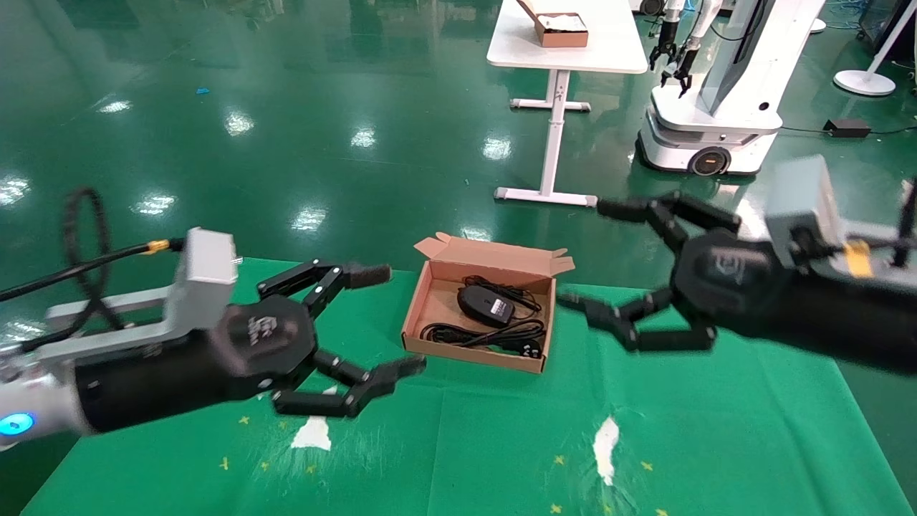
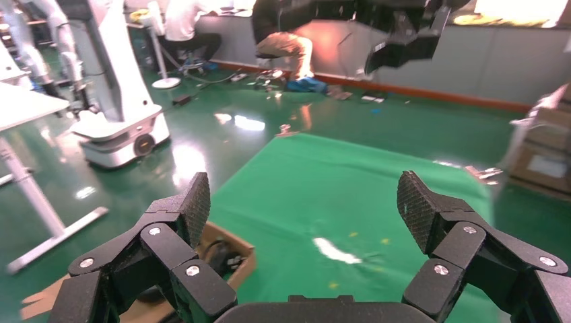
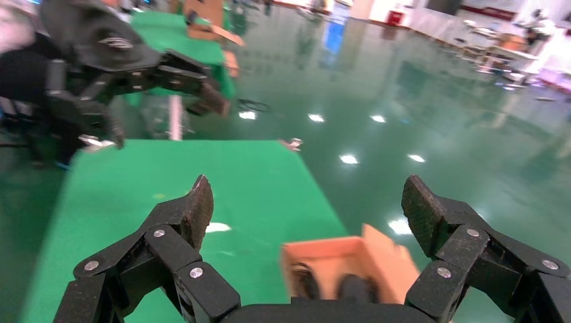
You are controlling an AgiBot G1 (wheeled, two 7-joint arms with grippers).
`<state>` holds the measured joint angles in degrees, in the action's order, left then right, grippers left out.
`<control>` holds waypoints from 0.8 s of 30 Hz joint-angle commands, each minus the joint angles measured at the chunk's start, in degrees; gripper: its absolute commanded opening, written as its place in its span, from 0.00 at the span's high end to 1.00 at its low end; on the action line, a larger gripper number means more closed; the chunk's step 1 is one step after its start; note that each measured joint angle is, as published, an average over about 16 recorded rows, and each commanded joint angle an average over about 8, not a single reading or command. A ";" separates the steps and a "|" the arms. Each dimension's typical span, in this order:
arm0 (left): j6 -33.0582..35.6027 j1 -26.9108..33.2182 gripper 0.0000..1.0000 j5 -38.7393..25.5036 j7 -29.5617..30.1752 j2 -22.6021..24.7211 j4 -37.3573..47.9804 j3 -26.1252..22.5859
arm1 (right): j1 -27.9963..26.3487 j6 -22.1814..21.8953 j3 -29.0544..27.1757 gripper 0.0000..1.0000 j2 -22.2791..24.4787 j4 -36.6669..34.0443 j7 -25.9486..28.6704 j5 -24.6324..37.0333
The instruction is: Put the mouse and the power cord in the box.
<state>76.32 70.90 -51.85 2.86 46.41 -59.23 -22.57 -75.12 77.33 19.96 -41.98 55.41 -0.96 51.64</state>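
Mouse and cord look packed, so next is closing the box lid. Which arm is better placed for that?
Probably the right. The right tool hangs open beside the box, nearer the hinged flap at the far edge. The left tool is open too, by the near corner.

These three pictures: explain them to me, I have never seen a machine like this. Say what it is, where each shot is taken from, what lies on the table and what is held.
It is a two-armed robot. The wide picture comes from a camera on its head; the other two come from cameras on its wrists, looking out past the black claws. The left end effector and the right end effector hang open above a green-covered table, one on each side of a cardboard box. Neither holds anything. Inside the box lie the mouse and the power cord. The box's lid is open.
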 commanded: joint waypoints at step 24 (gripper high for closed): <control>10.18 -10.12 0.00 10.94 8.25 -12.35 -15.63 7.11 | 14.77 9.14 -4.36 0.00 7.58 19.74 12.21 -10.77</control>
<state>86.36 60.90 -41.07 11.05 34.22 -74.67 -15.55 -60.58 86.33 15.69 -34.51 74.87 11.18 41.06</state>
